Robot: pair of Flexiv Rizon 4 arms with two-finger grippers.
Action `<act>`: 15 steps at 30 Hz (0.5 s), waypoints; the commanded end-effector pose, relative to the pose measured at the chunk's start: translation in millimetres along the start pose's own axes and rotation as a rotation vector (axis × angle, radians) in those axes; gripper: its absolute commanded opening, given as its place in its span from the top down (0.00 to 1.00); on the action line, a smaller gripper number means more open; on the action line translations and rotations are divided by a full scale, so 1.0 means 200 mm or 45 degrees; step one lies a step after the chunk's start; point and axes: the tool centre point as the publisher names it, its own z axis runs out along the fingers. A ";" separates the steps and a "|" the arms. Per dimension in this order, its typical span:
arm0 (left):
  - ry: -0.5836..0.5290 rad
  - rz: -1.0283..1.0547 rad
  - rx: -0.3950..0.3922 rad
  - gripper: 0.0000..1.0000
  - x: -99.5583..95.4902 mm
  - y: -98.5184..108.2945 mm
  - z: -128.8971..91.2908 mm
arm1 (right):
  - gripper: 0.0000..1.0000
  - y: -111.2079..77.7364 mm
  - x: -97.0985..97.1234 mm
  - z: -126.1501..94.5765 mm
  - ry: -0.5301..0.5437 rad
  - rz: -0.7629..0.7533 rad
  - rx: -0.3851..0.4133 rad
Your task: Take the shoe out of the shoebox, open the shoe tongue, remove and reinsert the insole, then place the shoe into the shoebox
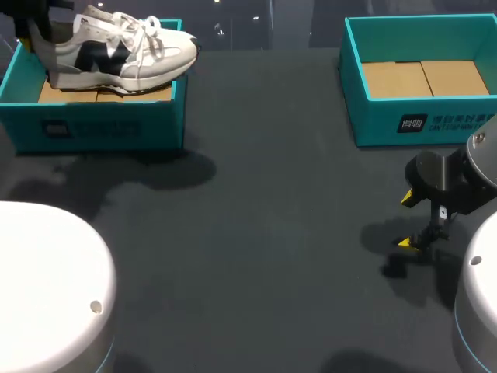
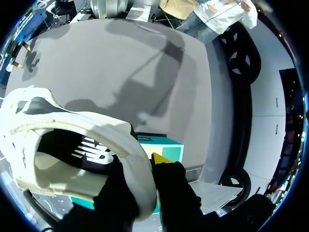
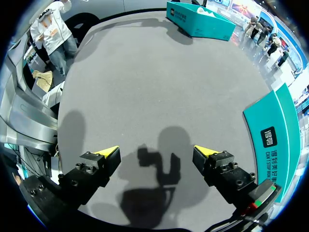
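Your left jaws are clenched on the heel collar of the shoe (image 2: 72,118), one finger inside the opening and one outside, with a yellow fingertip (image 2: 159,158) showing against the outer face. The shoe (image 1: 116,50) hangs over the left shoebox (image 1: 101,128), its toe reaching past the box's right wall. Your right jaws are released and hold nothing. They hover low over the bare counter (image 1: 256,233), well apart from the shoe and just beside the second shoebox (image 1: 419,116), which holds only its cardboard floor.

The grip is your main worry. You hold a thin, padded edge at one end, so the long toe end can sag or swing as you carry it. If the collar squashes, the shoe may slip out. The toe or sole could also catch the box wall and drag the shoebox (image 2: 166,145) along with it, so I would stay clear while moving sideways. The loose laces (image 1: 144,35) could snag too.

From above, the left arm is cut off at the corner, so you see the grasp more clearly in the wrist view. You cannot tell whether the sole touches the rim, but the dark patch inside the shoe is the insole.
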 end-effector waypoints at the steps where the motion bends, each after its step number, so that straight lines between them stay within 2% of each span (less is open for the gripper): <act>1: 0.018 -0.001 -0.080 1.00 -0.10 -0.16 -0.03 | 0.00 0.00 0.01 0.00 -0.004 0.000 0.001; 9: 0.032 0.017 -0.069 1.00 -0.36 -0.34 -0.03 | 0.00 0.00 0.01 0.00 -0.004 0.000 0.001; 15: 0.058 0.017 -0.060 1.00 -0.57 -0.44 0.02 | 0.00 0.00 0.01 0.00 -0.004 0.000 0.001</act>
